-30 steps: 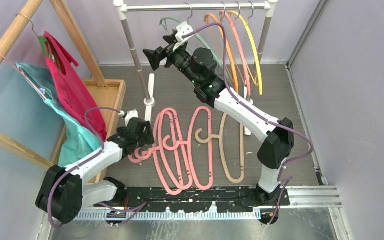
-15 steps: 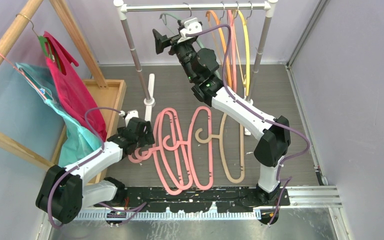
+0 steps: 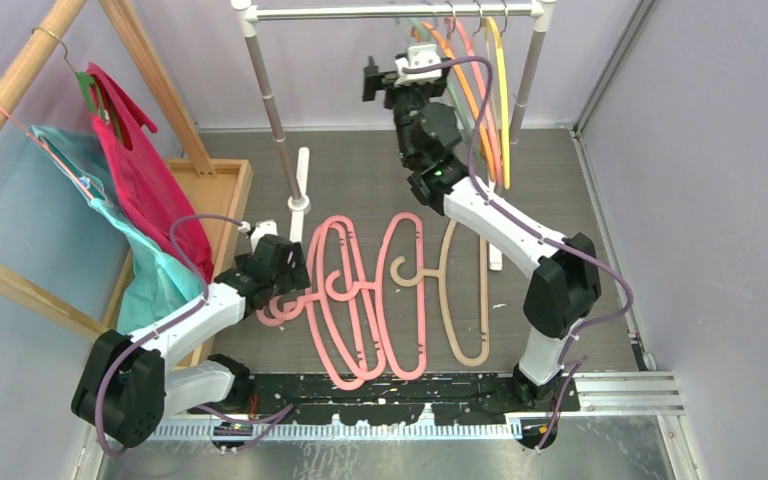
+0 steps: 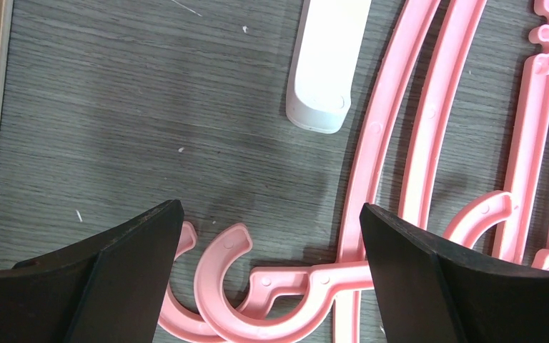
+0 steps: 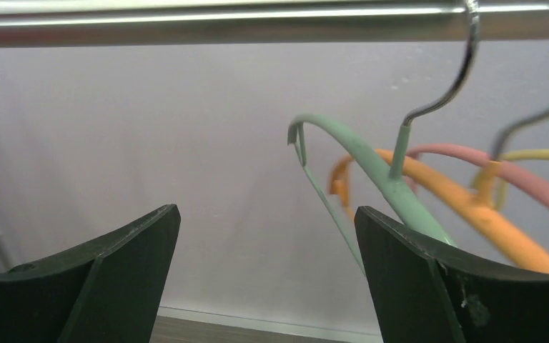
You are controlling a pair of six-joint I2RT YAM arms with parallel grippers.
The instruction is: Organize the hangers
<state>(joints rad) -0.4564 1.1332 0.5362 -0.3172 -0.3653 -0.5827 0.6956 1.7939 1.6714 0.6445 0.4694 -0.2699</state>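
We find the left tool (image 4: 269, 214), spread wide, right over the hooks of the pink hangers (image 4: 307, 277) on the bench (image 4: 114, 107); the right tool (image 5: 266, 214), also spread, is up at the rail (image 5: 186, 21).

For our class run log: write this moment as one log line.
left gripper: open, over hooks of pink hangers on floor | right gripper: open, at rail near grey-green hanger | beige hanger: on floor

Hangers (image 4: 377, 139) on floor (image 3: 360, 180) before rail (image 3: 380, 13)
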